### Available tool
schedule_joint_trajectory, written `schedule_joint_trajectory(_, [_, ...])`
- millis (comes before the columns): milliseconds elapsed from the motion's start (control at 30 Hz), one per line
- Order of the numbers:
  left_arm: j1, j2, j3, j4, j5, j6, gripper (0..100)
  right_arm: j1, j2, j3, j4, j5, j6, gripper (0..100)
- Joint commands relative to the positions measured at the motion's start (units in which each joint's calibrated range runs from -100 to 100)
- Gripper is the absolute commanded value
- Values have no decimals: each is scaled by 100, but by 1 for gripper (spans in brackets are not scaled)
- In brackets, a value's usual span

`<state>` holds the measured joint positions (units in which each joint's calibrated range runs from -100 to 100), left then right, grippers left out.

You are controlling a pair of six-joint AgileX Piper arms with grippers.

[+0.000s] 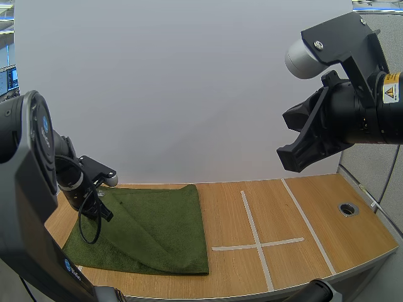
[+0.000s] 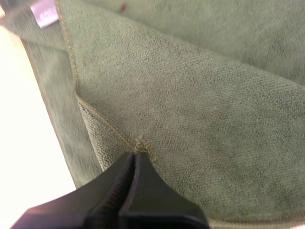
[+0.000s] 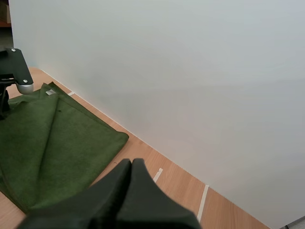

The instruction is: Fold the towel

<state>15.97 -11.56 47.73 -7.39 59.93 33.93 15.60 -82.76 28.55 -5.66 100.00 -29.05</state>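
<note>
A dark green towel (image 1: 157,226) lies on the left half of the wooden table, with one layer folded over along a diagonal crease. My left gripper (image 1: 102,211) is low at the towel's back left part. In the left wrist view its fingers (image 2: 143,191) press together on the stitched corner of the upper layer of the towel (image 2: 190,95), which puckers at the tips. My right gripper (image 1: 289,151) hangs high over the table's right half, well away from the cloth. In the right wrist view, that right gripper (image 3: 131,163) is one dark wedge, with the towel (image 3: 52,138) lying beyond it.
A white tape cross (image 1: 255,242) marks the bare wood to the right of the towel. A round cable hole (image 1: 347,207) sits near the table's right edge. A white wall panel (image 1: 189,94) stands along the back edge. A small pale label (image 2: 45,14) is sewn at one towel corner.
</note>
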Motion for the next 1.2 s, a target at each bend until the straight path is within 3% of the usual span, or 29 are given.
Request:
schedule_joint_trajectory(0, [277,-58,25,-397,365,434,0,-20,-45,24,-9,0,-38,0])
schedule_joint_trajectory(133, [421,-58,25,-442,434,568,0,-20,-45,24,-9,0,-38,0])
schedule_joint_trajectory(533, [1032,-58,25,-858,1169,1275,0,-20,-45,24,3,0,-38,0])
schedule_joint_trajectory(700, [1204,-58,25,-874,1191,1469,0,-20,-45,24,24,0,-38,0])
schedule_joint_trajectory(900, [1343,-58,25,-1025,1496,1731,0,-20,-45,24,24,0,-38,0])
schedule_joint_trajectory(1167, [1350,-58,25,-936,1545,1817,0,-20,-45,24,24,0,-38,0])
